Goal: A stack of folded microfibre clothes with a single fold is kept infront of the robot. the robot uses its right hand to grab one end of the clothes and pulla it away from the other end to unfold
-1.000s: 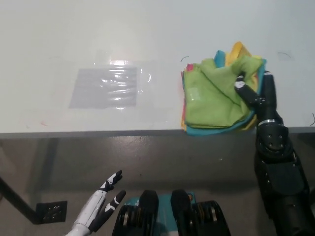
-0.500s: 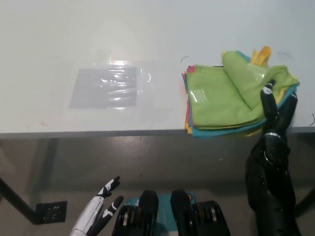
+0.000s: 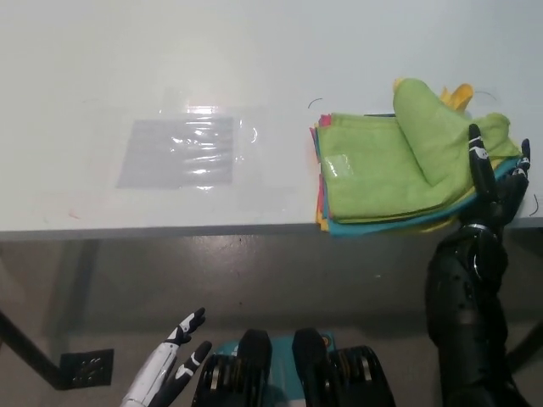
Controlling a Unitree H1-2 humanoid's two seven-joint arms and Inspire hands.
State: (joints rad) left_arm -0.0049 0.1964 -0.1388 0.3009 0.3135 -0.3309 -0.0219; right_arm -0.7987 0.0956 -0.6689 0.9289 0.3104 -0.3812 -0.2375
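A stack of microfibre cloths (image 3: 377, 182) lies near the white table's front edge, right of centre. A green cloth is on top, with teal, yellow and pink edges showing beneath. The green cloth's flap (image 3: 424, 127) is lifted and curled over toward the right. My black right hand (image 3: 496, 178) stands at the stack's right edge, fingers apart and pointing up, touching the cloth's edge with nothing clearly clamped. The white left hand (image 3: 174, 369) rests low at the bottom left, below the table, fingers apart and holding nothing.
A clear plastic sheet (image 3: 182, 151) lies flat on the white table (image 3: 254, 68) left of the stack. The table's front edge (image 3: 170, 227) runs across the middle of the picture, with dark floor below.
My right hand has moved to the right, dragging the green cloth's flap from the stack's middle toward its right edge. Its fingers have spread apart. The left hand has barely moved.
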